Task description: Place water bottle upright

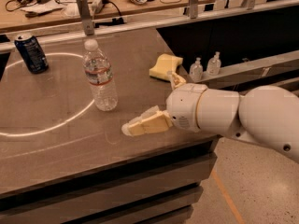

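The water bottle is clear ribbed plastic with a white cap and a white label. It stands upright on the brown table, at the right edge of a white circle line. My gripper is to the right of the bottle and nearer the table's front edge, apart from it. It is open and empty. One tan finger points left toward the bottle's base; the other finger sticks up behind the wrist.
A dark blue drink can stands at the back left. A yellow sponge lies at the table's right back. Two small pump bottles stand on a ledge beyond the right edge. A cluttered bench runs behind.
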`<state>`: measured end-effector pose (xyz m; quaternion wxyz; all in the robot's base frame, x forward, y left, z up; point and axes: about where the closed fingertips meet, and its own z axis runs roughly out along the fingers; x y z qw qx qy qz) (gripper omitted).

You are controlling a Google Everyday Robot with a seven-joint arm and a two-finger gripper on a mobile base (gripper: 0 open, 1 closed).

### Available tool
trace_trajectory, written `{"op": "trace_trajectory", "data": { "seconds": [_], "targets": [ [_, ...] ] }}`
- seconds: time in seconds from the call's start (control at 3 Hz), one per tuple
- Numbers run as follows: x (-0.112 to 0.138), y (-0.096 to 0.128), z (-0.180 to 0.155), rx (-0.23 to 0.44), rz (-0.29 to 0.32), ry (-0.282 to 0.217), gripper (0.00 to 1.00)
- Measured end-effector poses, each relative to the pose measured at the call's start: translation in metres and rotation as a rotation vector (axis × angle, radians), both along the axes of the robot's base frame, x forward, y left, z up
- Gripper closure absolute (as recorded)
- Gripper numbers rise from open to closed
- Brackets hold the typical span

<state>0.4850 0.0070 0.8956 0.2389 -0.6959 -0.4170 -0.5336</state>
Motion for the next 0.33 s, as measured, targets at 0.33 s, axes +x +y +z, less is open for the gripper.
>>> {"op": "trace_trajectory", "data": {
  "seconds": [0.33],
  "targets": [
    [-0.0002, 0.0025, 0.0002, 0.003, 0.004, 0.005, 0.00]
  ]
}}
